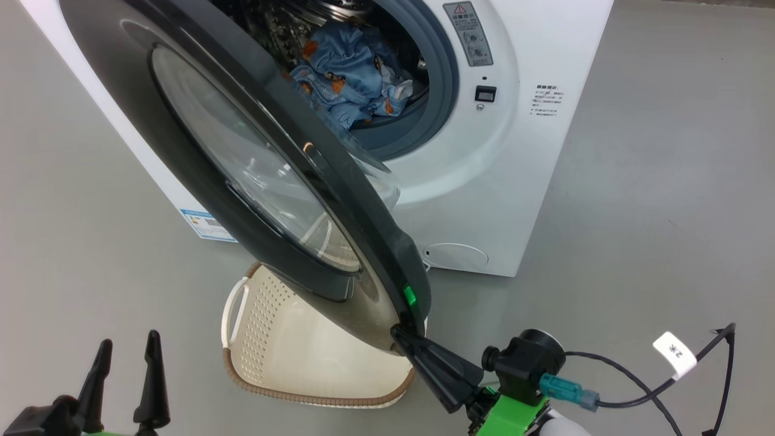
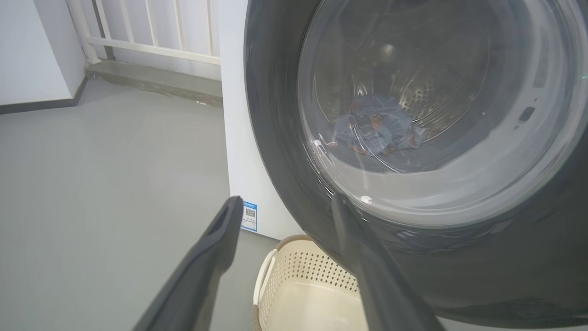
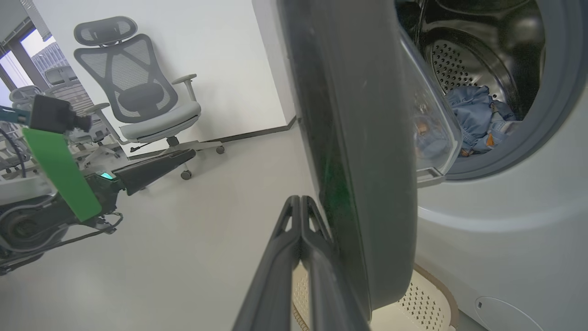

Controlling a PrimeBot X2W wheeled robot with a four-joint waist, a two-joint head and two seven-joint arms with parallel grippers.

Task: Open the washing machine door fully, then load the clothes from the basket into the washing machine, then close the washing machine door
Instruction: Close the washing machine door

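Head view: the right gripper point(image 1: 401, 332) has its two dark fingers pressed together, holding nothing, with the joined tip touching the lower outer edge of the washing machine door point(image 1: 260, 175). In the right wrist view the same closed pair point(image 3: 301, 201) lies just beside the door's black rim. The left gripper point(image 1: 129, 339) hangs at the lower left over the grey floor point(image 1: 636, 212), fingers spread and empty, well apart from the door. Its wrist view shows the glass bowl above and to the right of the fingers.

The door stands partly swung out from the front of the washing machine point(image 1: 514, 181), with the opening uncovered on the right. Inside the steel perforated drum point(image 3: 450, 64), ringed by the grey rubber seal point(image 1: 445, 72), lie the clothes point(image 1: 345, 79), a bundle of blue fabric with orange prints resting low at the drum's front.

The basket point(image 1: 260, 315) stands on the floor at the foot of the machine, under the door's lower edge. What shows of its inside is bare cream plastic; the door hides the rest.
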